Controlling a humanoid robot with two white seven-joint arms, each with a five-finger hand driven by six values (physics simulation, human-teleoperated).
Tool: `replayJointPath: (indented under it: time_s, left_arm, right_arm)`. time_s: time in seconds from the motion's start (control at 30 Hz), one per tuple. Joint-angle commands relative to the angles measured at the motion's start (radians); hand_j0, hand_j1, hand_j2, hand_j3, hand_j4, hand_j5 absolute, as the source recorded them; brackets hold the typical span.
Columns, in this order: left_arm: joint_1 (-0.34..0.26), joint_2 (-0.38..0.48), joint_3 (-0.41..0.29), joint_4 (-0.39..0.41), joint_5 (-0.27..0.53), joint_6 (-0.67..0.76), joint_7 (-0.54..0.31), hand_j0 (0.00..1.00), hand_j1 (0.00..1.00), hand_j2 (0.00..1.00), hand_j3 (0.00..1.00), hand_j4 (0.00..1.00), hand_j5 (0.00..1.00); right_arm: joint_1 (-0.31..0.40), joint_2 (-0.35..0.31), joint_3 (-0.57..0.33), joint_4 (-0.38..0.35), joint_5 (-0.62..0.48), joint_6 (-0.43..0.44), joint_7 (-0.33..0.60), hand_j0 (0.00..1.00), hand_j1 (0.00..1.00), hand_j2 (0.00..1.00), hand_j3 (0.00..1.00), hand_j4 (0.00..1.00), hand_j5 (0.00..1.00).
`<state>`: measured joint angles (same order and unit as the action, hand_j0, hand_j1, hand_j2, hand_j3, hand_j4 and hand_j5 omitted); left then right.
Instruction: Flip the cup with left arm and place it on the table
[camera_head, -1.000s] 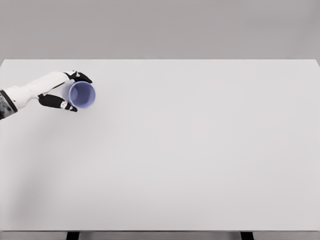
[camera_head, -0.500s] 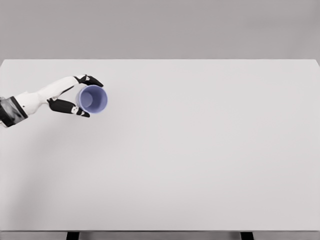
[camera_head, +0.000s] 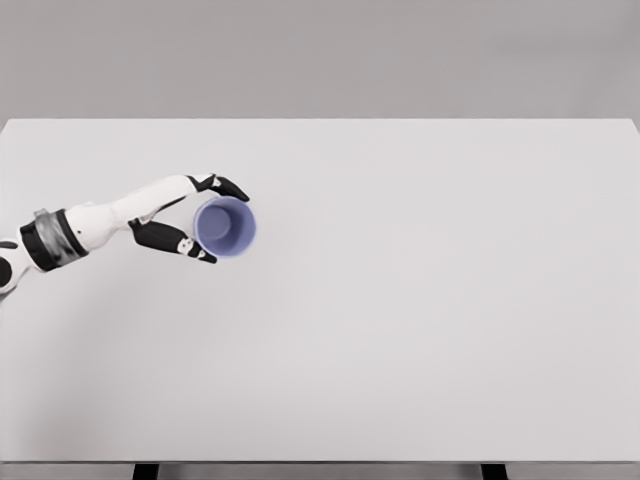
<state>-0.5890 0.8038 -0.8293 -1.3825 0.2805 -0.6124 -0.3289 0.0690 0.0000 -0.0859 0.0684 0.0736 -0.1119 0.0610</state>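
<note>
Left arm reaches in from the left edge, white forearm stretched out and angled slightly up toward the table's left-centre, with the left hand (camera_head: 190, 218) wrapped round the cup (camera_head: 225, 227): dark fingers (camera_head: 230, 187) hook over the far side, thumb presses the near side. Cup is a smooth, round, pale blue-violet tumbler, mouth facing up at the camera so the inside shows; can't tell whether its base touches the table (camera_head: 420, 300). Table is a plain matte white rectangular slab, featureless.
</note>
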Motion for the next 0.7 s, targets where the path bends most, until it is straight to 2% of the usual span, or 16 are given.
replayJointPath:
  time_s: [0.0,0.67]
  left_arm:
    - [0.000,0.006,-0.011,-0.020,0.020,0.002,0.001,0.59,0.59,0.59,0.59,0.59,0.59]
    - [0.002,0.025,-0.021,-0.021,0.022,0.002,0.010,0.59,0.59,0.59,0.59,0.59,0.59]
  right_arm:
    - [0.000,0.000,0.000,-0.001,0.000,0.000,0.000,1.00,1.00,1.00,1.00,1.00,1.00]
    - [0.000,0.000,0.000,0.001,0.000,0.000,0.000,1.00,1.00,1.00,1.00,1.00,1.00]
